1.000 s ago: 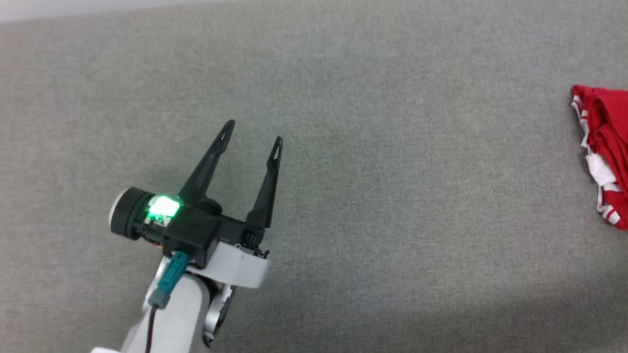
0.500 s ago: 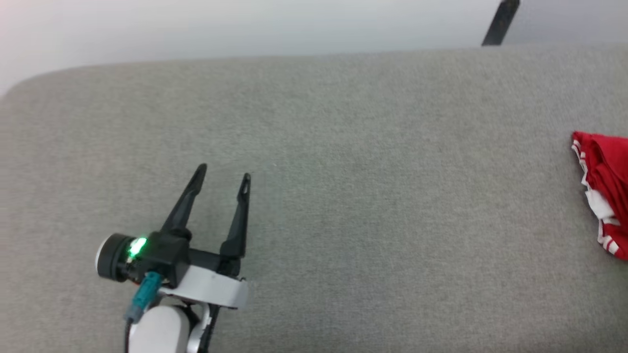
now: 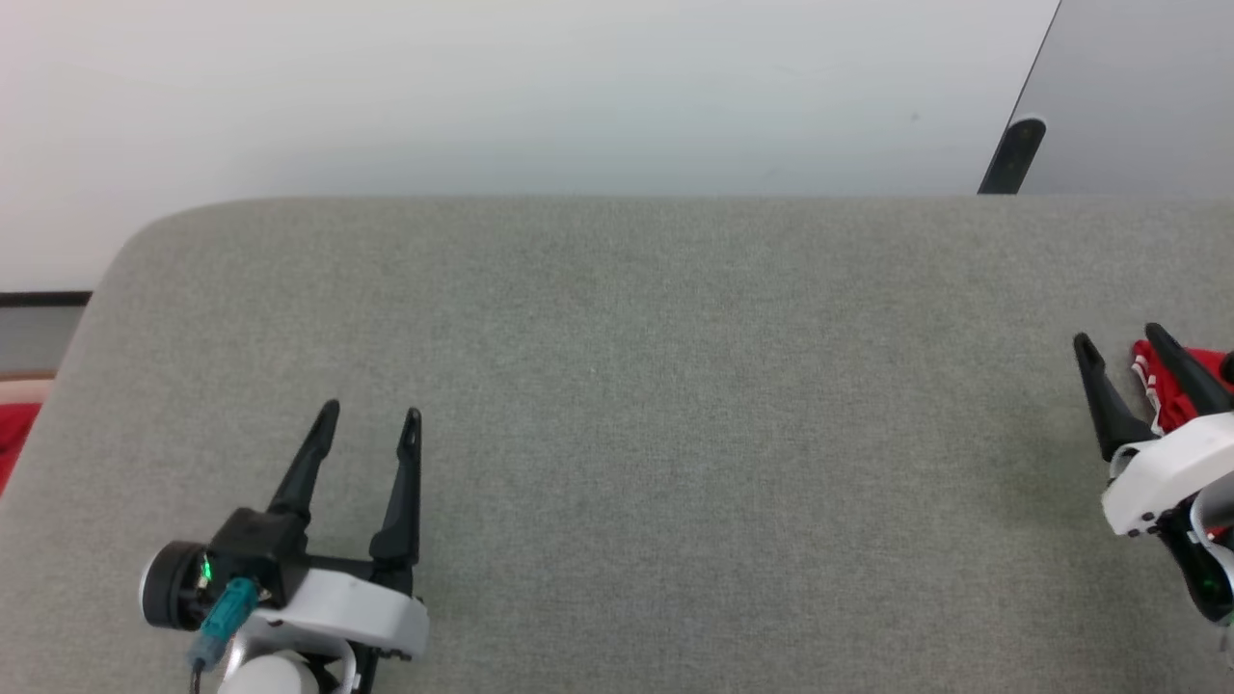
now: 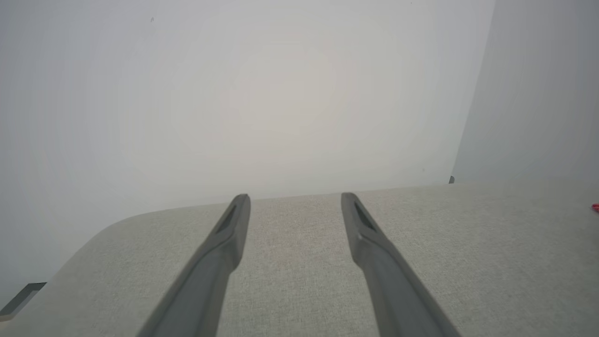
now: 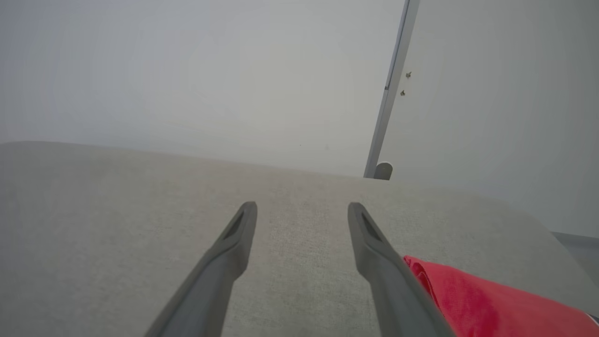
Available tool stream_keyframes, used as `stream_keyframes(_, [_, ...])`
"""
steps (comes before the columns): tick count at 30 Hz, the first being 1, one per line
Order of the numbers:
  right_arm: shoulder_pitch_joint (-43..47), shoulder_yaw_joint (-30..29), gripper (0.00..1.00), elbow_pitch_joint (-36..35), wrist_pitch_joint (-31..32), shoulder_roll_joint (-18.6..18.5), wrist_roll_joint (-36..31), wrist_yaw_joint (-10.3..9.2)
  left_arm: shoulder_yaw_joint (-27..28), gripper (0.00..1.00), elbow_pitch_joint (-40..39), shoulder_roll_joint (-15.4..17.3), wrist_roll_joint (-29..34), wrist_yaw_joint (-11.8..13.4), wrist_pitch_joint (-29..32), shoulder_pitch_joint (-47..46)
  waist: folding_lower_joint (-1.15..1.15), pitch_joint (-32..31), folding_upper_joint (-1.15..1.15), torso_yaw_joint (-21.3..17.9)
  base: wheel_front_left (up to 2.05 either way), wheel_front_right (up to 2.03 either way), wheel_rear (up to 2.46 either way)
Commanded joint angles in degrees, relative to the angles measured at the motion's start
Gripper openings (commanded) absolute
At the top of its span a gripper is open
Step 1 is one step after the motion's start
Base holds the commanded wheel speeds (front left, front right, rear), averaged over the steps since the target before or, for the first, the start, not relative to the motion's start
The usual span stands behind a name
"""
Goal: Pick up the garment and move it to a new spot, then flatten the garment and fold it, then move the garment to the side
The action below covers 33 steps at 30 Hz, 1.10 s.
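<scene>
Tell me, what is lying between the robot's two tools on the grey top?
Nothing. In the head view, the stretch of grey top between the left tool and the right tool is bare fabric.

Your worktop [image 3: 675, 386] is covered in grey woven cloth, matt and finely grained. At the worktop's near left, the left end effector [image 3: 372, 411] has matt black plastic fingers [image 3: 401, 482] and a smooth white plastic shell [image 3: 337, 602] with a faint gloss. The right end effector [image 3: 1116, 335], at the worktop's right edge, looks the same. There too, the garment [image 5: 491, 299] is smooth red cloth. Beyond the worktop, the wall [image 3: 530, 96] is smooth and matt.
</scene>
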Motion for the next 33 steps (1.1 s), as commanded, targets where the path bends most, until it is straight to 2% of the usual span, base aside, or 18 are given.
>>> stream_keyframes(1, [0.99,-0.91,1.00,-0.90,-0.32,0.44,-0.37,-0.10,0.27,1.00,0.33,-0.03,-0.41,-0.44,0.01,0.48,0.00,-0.91,0.00,0.29,0.00,0.00,0.00])
stream_keyframes(14, [15.06,-11.82,1.00,-15.34,-0.47,7.12,-5.12,-0.10,1.34,1.00,3.57,-0.84,-3.90,-1.59,0.01,4.19,0.00,-3.24,0.00,0.65,0.00,0.00,0.00])
stream_keyframes(22, [26.41,-19.99,1.00,-25.99,3.01,9.27,-8.36,-0.10,0.50,1.00,0.91,-1.07,-3.90,-2.04,0.01,7.73,0.00,-4.04,0.00,1.23,0.00,0.00,0.00])
stream_keyframes(27, [33.86,-25.84,1.00,-33.12,6.18,12.11,-9.88,-0.10,-0.07,1.00,-2.17,-1.25,-4.22,-2.11,0.02,10.97,0.00,-4.69,0.00,1.37,0.00,0.00,0.00])
stream_keyframes(33, [39.34,-29.52,1.00,-40.30,9.73,15.31,-11.82,-0.10,-0.06,1.00,-4.57,-0.61,-4.56,-2.20,0.01,14.58,0.00,-4.95,0.00,0.80,0.00,0.00,0.00])
